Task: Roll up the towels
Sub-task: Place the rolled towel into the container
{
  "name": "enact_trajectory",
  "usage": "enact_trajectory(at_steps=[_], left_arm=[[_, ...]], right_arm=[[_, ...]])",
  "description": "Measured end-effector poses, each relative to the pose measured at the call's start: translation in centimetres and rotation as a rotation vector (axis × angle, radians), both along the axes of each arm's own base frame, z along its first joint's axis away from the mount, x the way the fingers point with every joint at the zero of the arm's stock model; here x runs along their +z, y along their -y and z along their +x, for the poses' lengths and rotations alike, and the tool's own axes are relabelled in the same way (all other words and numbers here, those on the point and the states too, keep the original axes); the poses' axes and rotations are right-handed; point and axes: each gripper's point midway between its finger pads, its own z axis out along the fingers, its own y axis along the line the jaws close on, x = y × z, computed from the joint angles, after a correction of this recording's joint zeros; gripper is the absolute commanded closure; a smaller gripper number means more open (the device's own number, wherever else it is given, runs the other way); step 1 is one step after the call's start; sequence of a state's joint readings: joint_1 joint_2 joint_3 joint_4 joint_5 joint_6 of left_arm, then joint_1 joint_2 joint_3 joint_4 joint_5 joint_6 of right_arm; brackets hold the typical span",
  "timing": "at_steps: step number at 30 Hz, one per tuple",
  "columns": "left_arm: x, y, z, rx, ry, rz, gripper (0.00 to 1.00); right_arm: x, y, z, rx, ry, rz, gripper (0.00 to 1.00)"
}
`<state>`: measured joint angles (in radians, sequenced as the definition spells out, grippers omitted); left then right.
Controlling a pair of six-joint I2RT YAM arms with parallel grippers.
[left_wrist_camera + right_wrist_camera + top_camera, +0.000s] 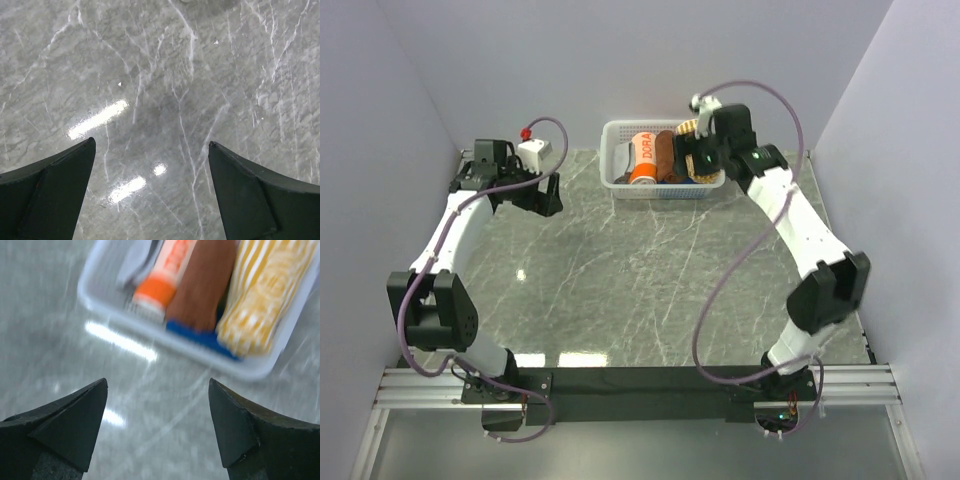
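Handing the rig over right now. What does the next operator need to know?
Left hand: open, empty, over the table.
Right hand: open, empty, close to the basket.
Towels: the rust-brown towel and the striped cream-yellow towel lie side by side in the basket, both rolled.
Done: the rolling, by the look of it.
Left: probably only pulling the arms back.

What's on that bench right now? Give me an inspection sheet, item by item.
Surface: grey marbled tabletop, glare spots.
Job's things: cream-yellow striped rolled cloth towel and rust-brown rolled cloth towel, side by side in white plastic basket.
Clutter: orange "DORA" roll in the same basket.
Grippers: left gripper jaws open, empty; right gripper jaws open, empty, near the basket.
Cables: purple cable looped along each arm.
Surroundings: plain pale walls.
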<state>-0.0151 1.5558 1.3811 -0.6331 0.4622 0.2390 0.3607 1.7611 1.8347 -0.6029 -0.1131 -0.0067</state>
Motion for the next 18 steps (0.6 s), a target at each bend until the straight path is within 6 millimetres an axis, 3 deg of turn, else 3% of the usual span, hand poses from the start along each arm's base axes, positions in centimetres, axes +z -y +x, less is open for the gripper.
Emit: enact_trajectory(at_steps=[5,10,13,18], left_arm=[[0.0,2.4,-1.4,-0.004,0.04,0.048,0.01],[-2.3,5.4,-4.5,-0.058,0.006,0.06,0.01],[-4.9,5.3,-5.7,-0.048,-0.05,0.073,0.01],[-8.0,4.8,-7.6,-0.037,-0.129,0.099,0.0]], right_arm=[[-3.3,0.8,-6.7,0.132,-0.123,-0.012,0.12],[-9.5,2.1,-12.7,0.188,-0.295,-0.012,0.12],[-12.1,2.8,-15.3,0.193,-0.365,-0.013,0.12],[-14.2,3.5,-18.3,0.187,-0.398,0.006,0.12]])
